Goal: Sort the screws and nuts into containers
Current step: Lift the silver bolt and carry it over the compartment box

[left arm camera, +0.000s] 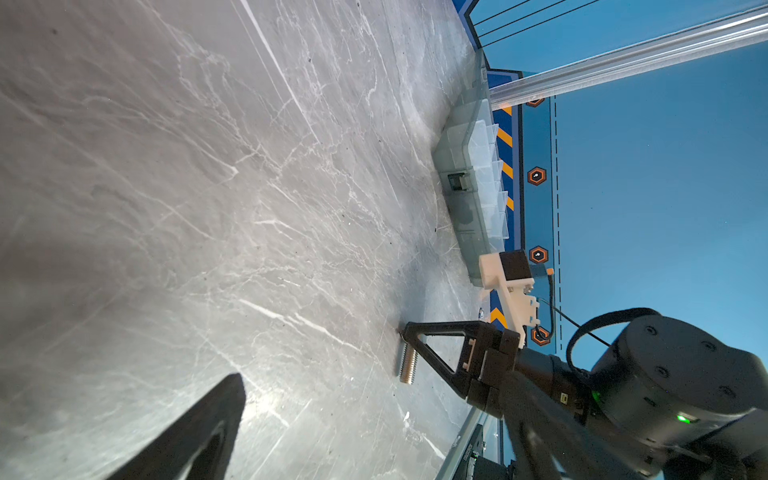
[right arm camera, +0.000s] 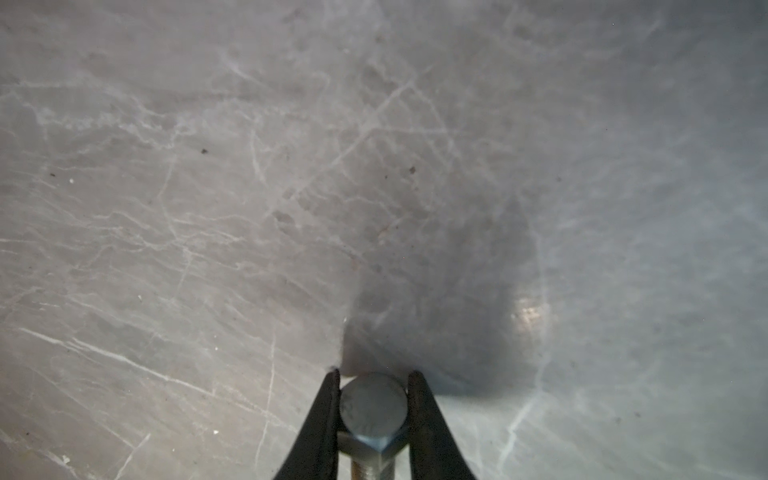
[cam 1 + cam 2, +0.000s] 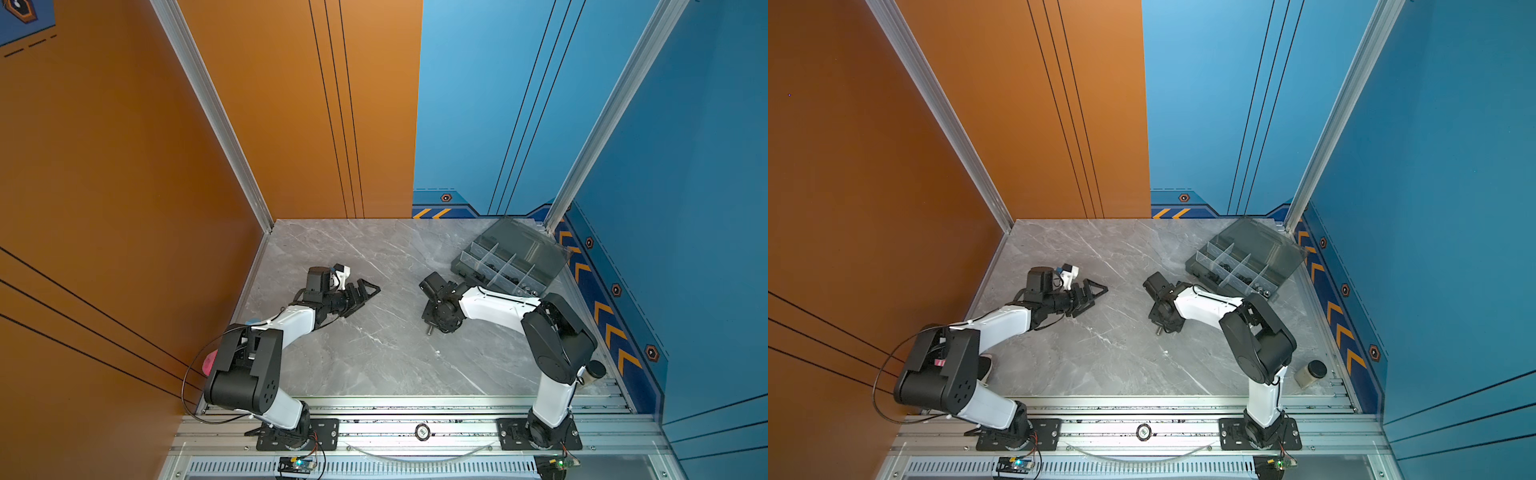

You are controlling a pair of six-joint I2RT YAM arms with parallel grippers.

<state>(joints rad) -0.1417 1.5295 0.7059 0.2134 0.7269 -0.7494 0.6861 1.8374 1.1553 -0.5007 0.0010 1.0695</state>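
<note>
My right gripper [image 2: 376, 376] is shut on the screws' long silver hex-head bolt [image 2: 372, 409], its fingers pinching the head from both sides. In both top views this gripper [image 3: 430, 329] points down at the table centre, and the bolt [image 3: 1159, 331] shows just below it. The left wrist view shows the bolt's threaded shaft [image 1: 408, 365] close along the tabletop. The containers are the compartments of a smoky-grey organiser box [image 3: 498, 266] at the back right, lid open, with dark pieces and silver nuts [image 3: 527, 288] inside. My left gripper [image 3: 370, 293] stands open and empty at centre left.
A small jar with a black lid [image 3: 1310, 374] stands at the front right beside the right arm's base. A tiny pale speck [image 3: 437, 352] lies on the marble table [image 3: 374, 365] in front of the right gripper. An aluminium rail [image 3: 415, 409] runs along the front edge.
</note>
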